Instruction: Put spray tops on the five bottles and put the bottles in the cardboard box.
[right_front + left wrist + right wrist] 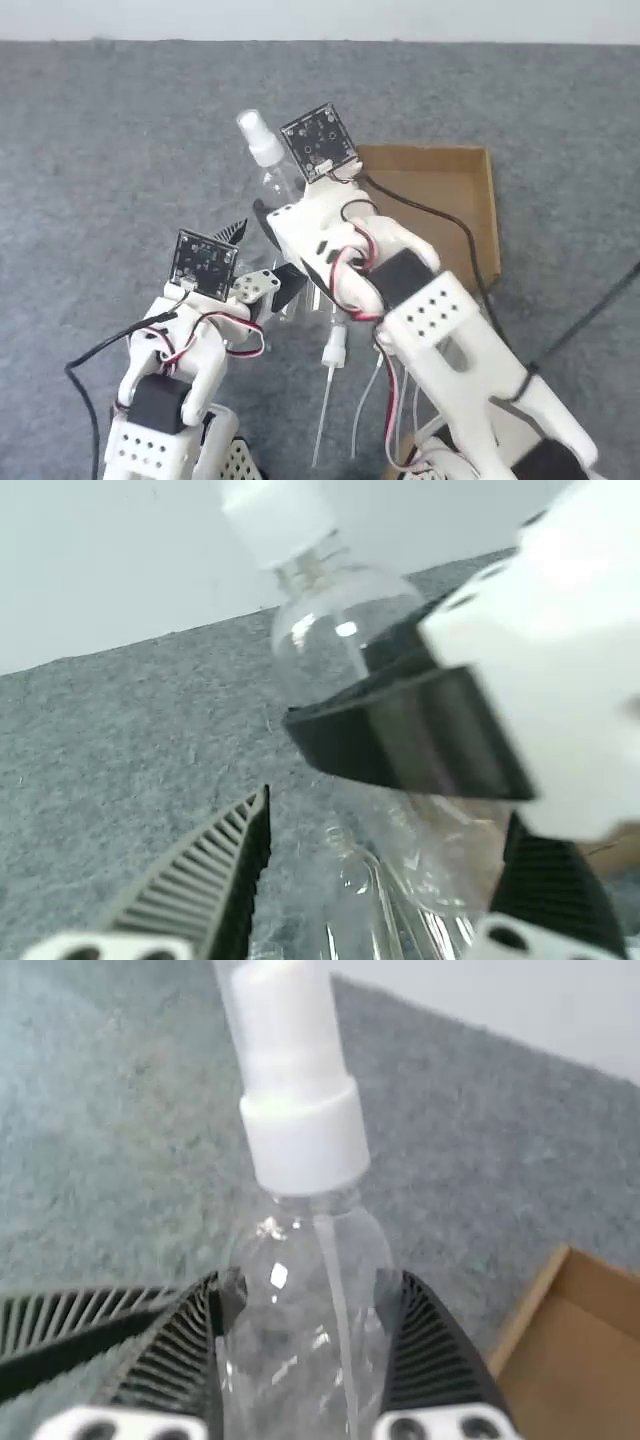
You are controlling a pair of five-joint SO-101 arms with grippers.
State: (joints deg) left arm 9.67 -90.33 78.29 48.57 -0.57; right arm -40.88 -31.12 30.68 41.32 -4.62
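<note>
bottle [300, 1250]: lower half hidden under the right arm [440, 320] in the high view, base cut off in the right wrist view. clear plastic [365, 905] lying below the arms is hard to make out, cannot count pieces.

right gripper [312, 1300] clenched on the bottle's shoulder, one finger each side. white spray top [295, 1110] sits on the neck above the fingers. bottle just beside the cardboard box [470, 215], outside its far corner.

left gripper [390, 820] released, jaws wide apart, close under the held bottle.

loose spray top [335, 346] lies on the grey table [110, 150] between the arms.
</note>
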